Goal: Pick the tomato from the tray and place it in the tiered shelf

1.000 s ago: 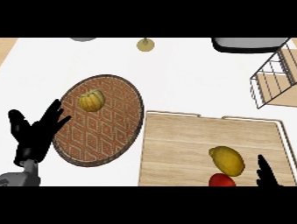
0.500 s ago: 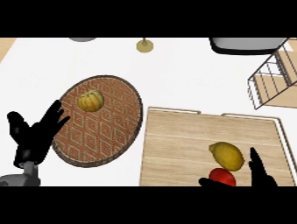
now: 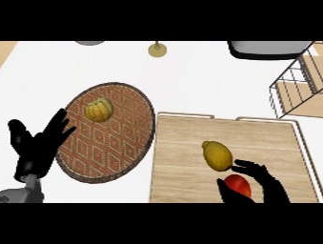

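Observation:
The red tomato [image 3: 238, 185] lies near the front edge of the wooden tray [image 3: 185, 143], just below a yellow lemon [image 3: 217, 155]. My right hand [image 3: 271, 187] rises from the view's lower edge and curls round the tomato, thumb on its left and fingers arching over its top and right. The wire tiered shelf [image 3: 306, 85] with wooden levels stands at the far right, well away from the hand. My left hand [image 3: 35, 147] rests open at the lower left, fingers up, over the rim of the woven mat.
A round woven mat [image 3: 122, 138] left of the tray carries a yellow-orange squash-like fruit [image 3: 98, 109]. At the back stand a small yellowish item [image 3: 157, 49], a grey bowl edge [image 3: 90, 43] and a dark pot [image 3: 268, 49].
The right hand has come further up into view and its fingers have closed in around the tomato. The view has shifted slightly. The left hand stays still.

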You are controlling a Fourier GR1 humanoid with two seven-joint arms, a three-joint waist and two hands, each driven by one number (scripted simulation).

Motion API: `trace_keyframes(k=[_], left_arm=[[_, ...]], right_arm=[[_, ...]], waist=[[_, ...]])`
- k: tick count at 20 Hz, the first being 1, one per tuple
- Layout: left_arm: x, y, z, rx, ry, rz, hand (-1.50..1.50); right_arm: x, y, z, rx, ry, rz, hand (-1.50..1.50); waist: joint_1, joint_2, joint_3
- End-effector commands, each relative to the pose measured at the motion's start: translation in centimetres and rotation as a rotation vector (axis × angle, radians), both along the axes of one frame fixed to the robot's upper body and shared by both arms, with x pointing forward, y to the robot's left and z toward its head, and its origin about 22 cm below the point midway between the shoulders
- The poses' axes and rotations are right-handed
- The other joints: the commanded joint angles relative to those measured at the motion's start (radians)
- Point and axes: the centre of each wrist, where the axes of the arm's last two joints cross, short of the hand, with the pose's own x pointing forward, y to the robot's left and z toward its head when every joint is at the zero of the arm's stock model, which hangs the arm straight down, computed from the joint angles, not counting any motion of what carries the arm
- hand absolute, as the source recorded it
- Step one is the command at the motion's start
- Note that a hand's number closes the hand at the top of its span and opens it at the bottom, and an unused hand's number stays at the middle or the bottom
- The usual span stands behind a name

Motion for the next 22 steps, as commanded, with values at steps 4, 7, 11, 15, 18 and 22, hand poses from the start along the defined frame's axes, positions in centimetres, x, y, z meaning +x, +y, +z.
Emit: trace_keyframes(k=[4,7,11,15,18,22], left_arm=[[-0.7,0.1,-2.2,-0.031,0.06,-0.003,0.0],[-1.6,-0.9,-1.7,-0.025,0.073,0.002,0.0],[-0.6,-0.1,-0.7,0.008,0.057,0.009,0.0],[-0.8,-0.7,-1.9,-0.01,0.072,-0.019,0.0],[-0.3,-0.5,-0.6,-0.009,0.064,-0.01,0.0],[-1.5,0.2,-1.4,-0.014,0.084,0.016,0.0]], right_arm=[[0.8,2.5,0.4,0.034,-0.09,0.066,1.5],[-0.8,2.5,-0.5,0.02,-0.171,-0.004,1.5],[-0.8,0.9,4.3,-0.119,-0.261,0.104,1.5],[0.2,-3.0,3.5,-0.42,-0.235,0.549,1.5],[0.9,-5.9,6.0,-0.537,-0.322,0.707,1.5],[-0.5,-8.6,12.4,-0.596,-0.529,0.684,1.5]], waist=[[0.001,0.018,0.009],[0.0,0.016,0.01],[-0.001,0.015,0.009],[0.015,0.021,0.009],[0.01,0.015,0.012],[-0.024,0.009,0.01]])
